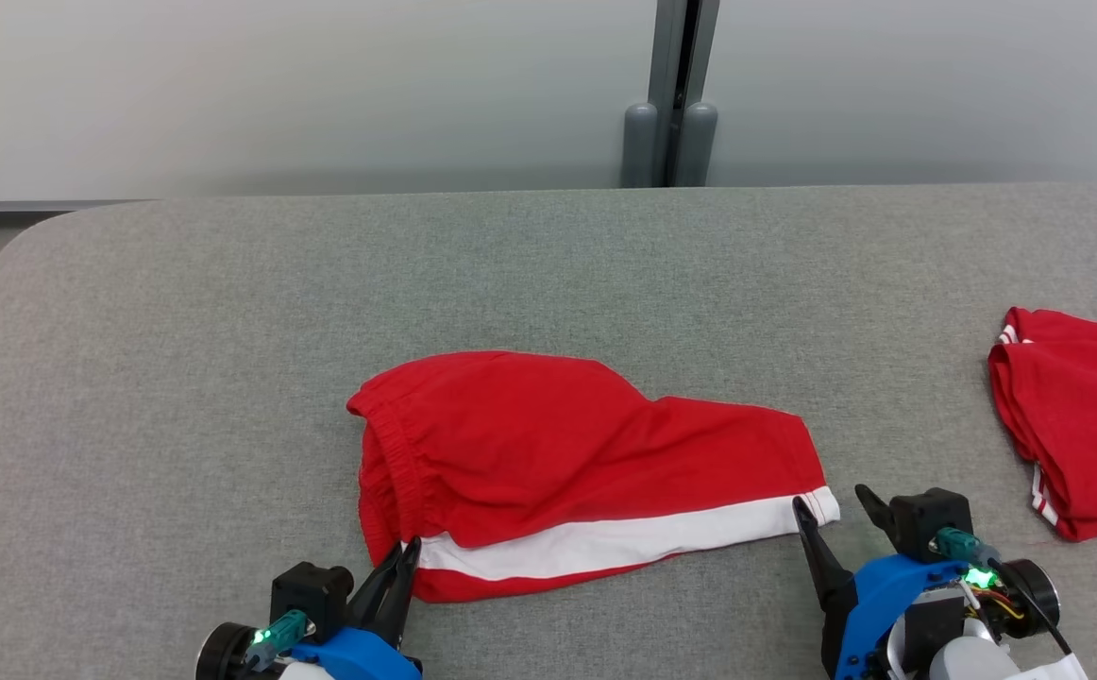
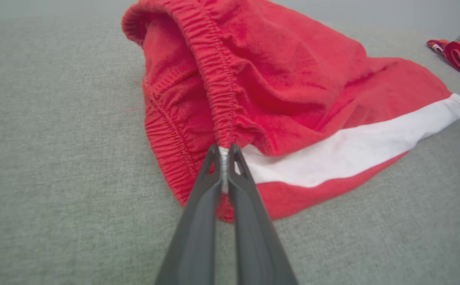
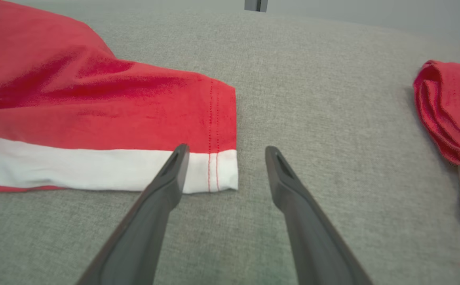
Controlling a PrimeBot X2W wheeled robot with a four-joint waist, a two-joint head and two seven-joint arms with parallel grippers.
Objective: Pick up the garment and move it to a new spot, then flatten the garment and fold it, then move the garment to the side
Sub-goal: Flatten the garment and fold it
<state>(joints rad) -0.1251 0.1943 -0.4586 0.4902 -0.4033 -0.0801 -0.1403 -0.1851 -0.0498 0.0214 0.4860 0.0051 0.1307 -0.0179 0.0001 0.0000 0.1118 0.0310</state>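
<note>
Grey woven table, pale wall behind, grey post past the far edge. Close in front of me, near the table's middle, lies the garment: red shorts with a white side stripe. The waistband is to my left and the leg hem to my right. Cloth rumpled, not flat. My left jaws are closed, pinching the waistband where the stripe ends; fingers tight, white cloth between the tips. My right jaws stand wide open, low at the leg hem. One finger is over the stripe's corner, the other over bare table; contact, cannot tell. Second red garment, folded, at the table's right edge, well apart.
</note>
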